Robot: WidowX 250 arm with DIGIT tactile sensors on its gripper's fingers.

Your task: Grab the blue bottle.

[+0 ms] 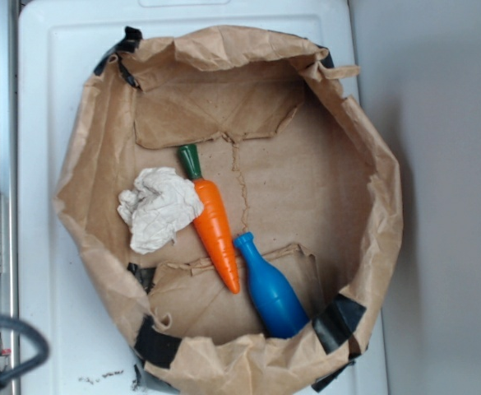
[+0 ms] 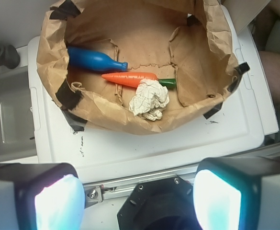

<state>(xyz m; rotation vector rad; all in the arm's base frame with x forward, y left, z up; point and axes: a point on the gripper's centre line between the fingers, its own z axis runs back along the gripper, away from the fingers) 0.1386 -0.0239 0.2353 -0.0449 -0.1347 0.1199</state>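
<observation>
Jaws stand wide apart with nothing between them; in the wrist view the two pale pads fill the lower corners, and the gripper (image 2: 139, 201) hangs well short of the brown paper bag (image 2: 53, 57), off its near rim and above the white desk (image 2: 144, 148).

Inside that bag, which is rolled down into a shallow nest, the blue bottle (image 1: 269, 290) lies on its side on the paper floor. Its fat end rests against the bag wall beside a patch of black tape (image 1: 339, 321), and its narrow neck points inward toward the orange carrot (image 1: 214, 226). The bottle's lip sits touching or just beside the carrot's lower half; which of the two I cannot tell. A crumpled wad of white paper (image 1: 158, 207) lies on the carrot's far side, well apart from the bottle.

The step in hand looks like the approach, barely begun. To do it well, I would carry the gripper over the bag rim before descending, so the jaws do not catch the folded paper. Turn the wrist so the pads straddle the bottle across its width, and aim for the rounded body rather than the neck, which keeps the pads away from the carrot. The glossy plastic may slip, so close squarely on the middle of the body.
</observation>
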